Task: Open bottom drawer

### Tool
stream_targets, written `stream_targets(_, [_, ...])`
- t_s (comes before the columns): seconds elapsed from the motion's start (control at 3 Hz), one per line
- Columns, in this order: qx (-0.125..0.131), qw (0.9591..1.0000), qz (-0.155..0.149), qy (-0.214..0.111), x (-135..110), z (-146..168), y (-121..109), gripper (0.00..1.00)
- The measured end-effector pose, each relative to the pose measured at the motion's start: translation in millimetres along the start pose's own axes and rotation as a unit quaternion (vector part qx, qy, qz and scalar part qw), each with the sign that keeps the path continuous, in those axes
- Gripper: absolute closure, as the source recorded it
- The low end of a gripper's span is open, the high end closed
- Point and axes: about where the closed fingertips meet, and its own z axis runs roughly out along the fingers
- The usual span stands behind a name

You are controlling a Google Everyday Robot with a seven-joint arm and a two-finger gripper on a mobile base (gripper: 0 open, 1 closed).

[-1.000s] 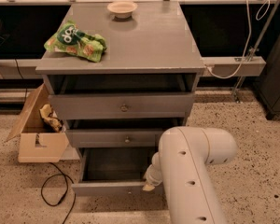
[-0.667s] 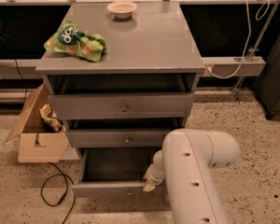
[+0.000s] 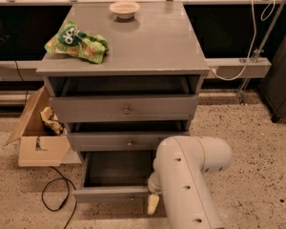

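Cardboard box (image 3: 38,149) sits lower left. Bottom drawer (image 3: 109,193), lower centre, seems a touch further out than a second ago, its grey inside showing, so it is nearly open. My gripper (image 3: 153,203) hangs at the right end of its front; I cannot tell whether it grips anything.

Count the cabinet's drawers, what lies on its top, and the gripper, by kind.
Drawers: 3, top drawer, middle drawer, bottom drawer pulled out
Bowl: 1
Green snack bag: 1
Gripper: 1, at the bottom drawer's front, right end
Total: 6
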Motion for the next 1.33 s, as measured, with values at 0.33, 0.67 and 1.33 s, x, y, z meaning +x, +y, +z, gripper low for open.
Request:
stream_targets(0.33, [-0.013, 0.9998, -0.002, 0.014, -8, 7, 15, 0.0])
stream_targets(0.67, [0.005, 0.9996, -0.01, 0.024, -26, -2, 34, 0.18])
stream_targets(1.33, [0.042, 0.9991, -0.009, -0.004, -25, -6, 93, 0.73])
